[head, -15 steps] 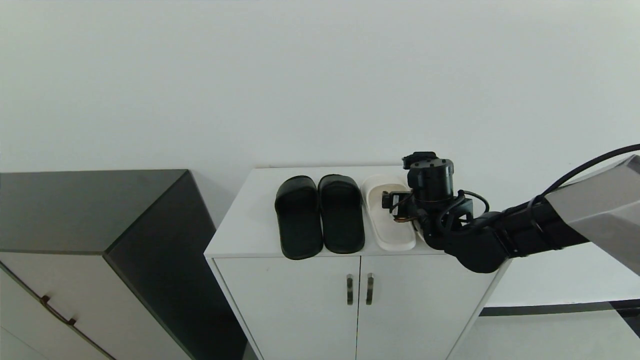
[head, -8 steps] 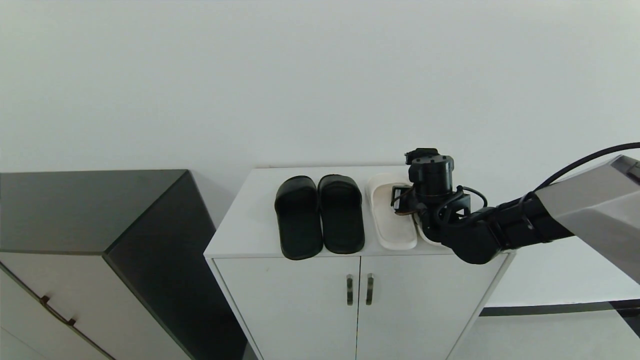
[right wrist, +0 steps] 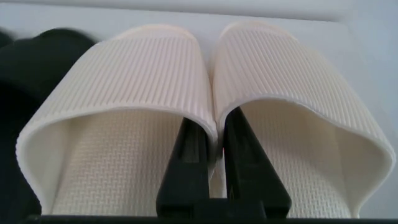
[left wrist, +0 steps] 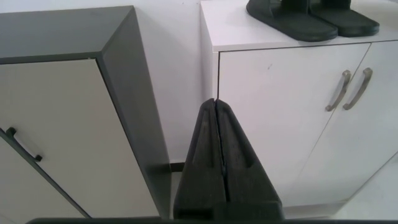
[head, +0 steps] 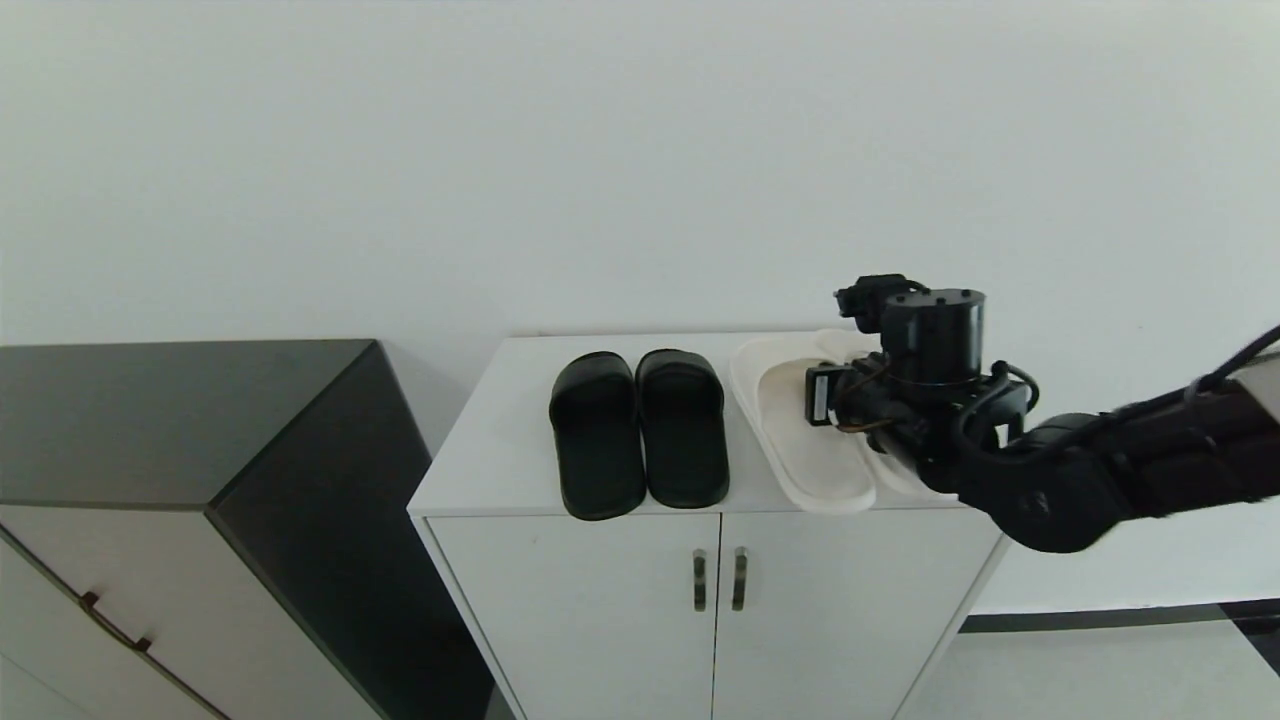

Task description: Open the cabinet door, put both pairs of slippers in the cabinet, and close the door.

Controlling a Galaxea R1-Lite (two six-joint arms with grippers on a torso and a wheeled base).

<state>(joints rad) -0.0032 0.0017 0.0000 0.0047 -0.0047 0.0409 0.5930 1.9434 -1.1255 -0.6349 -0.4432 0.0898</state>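
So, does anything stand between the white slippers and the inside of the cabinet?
Yes: both cabinet doors are shut. The right gripper pinches the white slippers by their straps, above the cabinet top.

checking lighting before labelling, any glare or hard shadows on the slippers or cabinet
head view: soft even light, no glare on the white cabinet top, black slippers read as flat dark shapes; right wrist view: white slippers evenly lit, shade under the straps around the right gripper; left wrist view: slight sheen on the door handles
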